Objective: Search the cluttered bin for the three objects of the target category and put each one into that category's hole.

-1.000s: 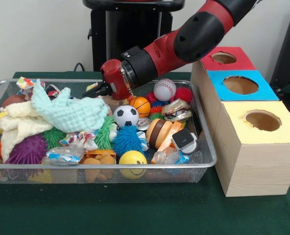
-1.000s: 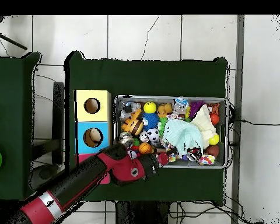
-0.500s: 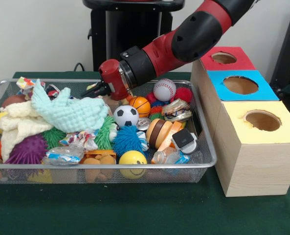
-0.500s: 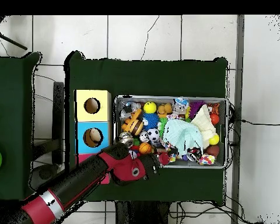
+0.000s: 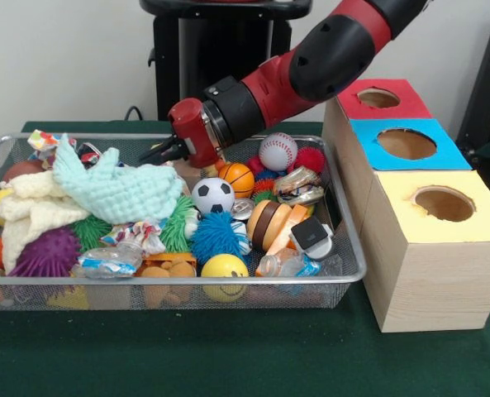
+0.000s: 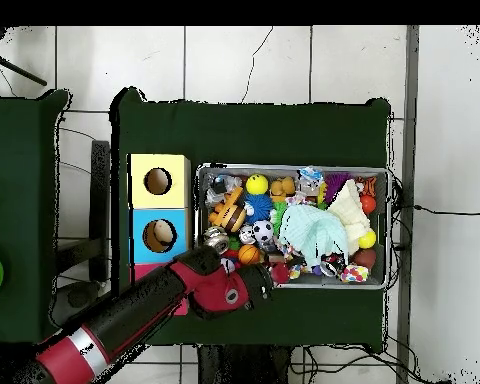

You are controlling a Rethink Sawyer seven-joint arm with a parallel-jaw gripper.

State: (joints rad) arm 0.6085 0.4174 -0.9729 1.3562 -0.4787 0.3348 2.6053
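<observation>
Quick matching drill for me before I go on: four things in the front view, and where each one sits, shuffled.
Things:
1. soccer ball
2. yellow smiley ball
3. baseball
4. mint green cloth

Places:
A. against the bin's near wall
B. draped over the toys in the left half of the bin
C. at the far side of the bin, under the red arm
D. mid-bin, just above the blue spiky ball

Pairs: 1-D, 2-A, 3-C, 4-B
</observation>
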